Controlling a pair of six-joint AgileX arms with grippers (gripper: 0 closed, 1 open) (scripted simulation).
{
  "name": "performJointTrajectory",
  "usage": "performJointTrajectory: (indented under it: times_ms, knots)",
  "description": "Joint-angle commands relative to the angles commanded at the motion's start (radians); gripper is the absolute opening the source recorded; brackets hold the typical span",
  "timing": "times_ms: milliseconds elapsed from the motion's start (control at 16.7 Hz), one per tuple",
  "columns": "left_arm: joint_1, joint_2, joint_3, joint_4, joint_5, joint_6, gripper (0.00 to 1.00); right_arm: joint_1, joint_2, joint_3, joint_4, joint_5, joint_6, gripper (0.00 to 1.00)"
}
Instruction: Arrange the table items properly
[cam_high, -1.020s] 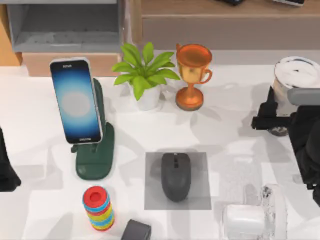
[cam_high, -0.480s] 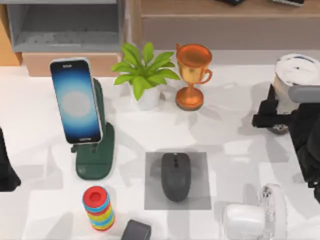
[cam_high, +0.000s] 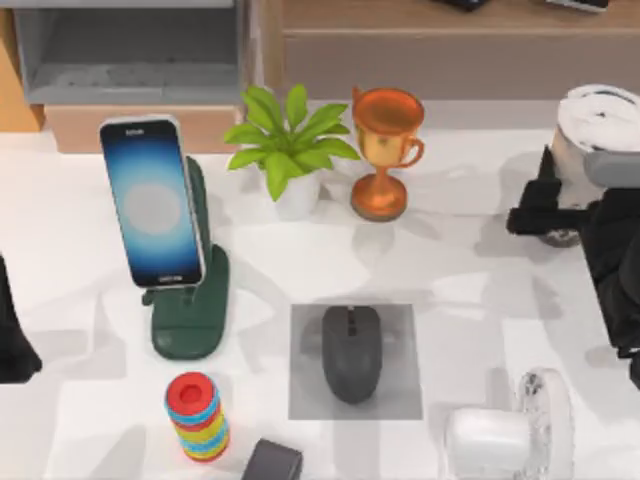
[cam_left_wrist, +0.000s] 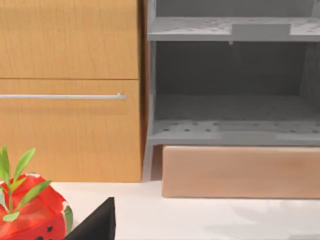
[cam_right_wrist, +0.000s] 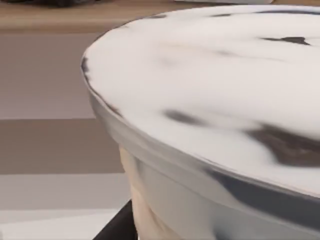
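Milk-tea cup (cam_high: 598, 120) with white lid clamped in the right end effector (cam_high: 560, 205) at the bench (cam_high: 450, 260) right edge, smartphone (cam_high: 152, 203) and mouse (cam_high: 351, 352) well off to its left, left end effector (cam_high: 12, 340) parked, one dark fingertip seen

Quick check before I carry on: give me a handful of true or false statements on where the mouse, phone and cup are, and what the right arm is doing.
1. The mouse lies on the grey pad. True.
2. The phone lies flat on the table. False: it leans on the dark green stand.
3. The right gripper is at the milk-tea cup near the table's right edge. True.
4. The trophy stands left of the plant. False: it stands to its right.
5. The left arm is over the mouse. False: it is at the table's left edge.
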Motion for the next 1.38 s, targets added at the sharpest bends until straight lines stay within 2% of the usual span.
performJointTrajectory:
  times_ms: [420, 1020, 1380]
  knots:
    - [0.000, 0.000, 0.000, 0.000, 0.000, 0.000, 1.00, -0.157, -0.119, 0.270, -0.154, -0.116, 0.000, 0.00]
    - [0.000, 0.000, 0.000, 0.000, 0.000, 0.000, 1.00, -0.454, -0.074, 0.733, -0.678, -0.402, -0.032, 0.00]
    - [0.000, 0.000, 0.000, 0.000, 0.000, 0.000, 1.00, -0.555, -0.009, 0.931, -0.933, -0.540, -0.055, 0.00]
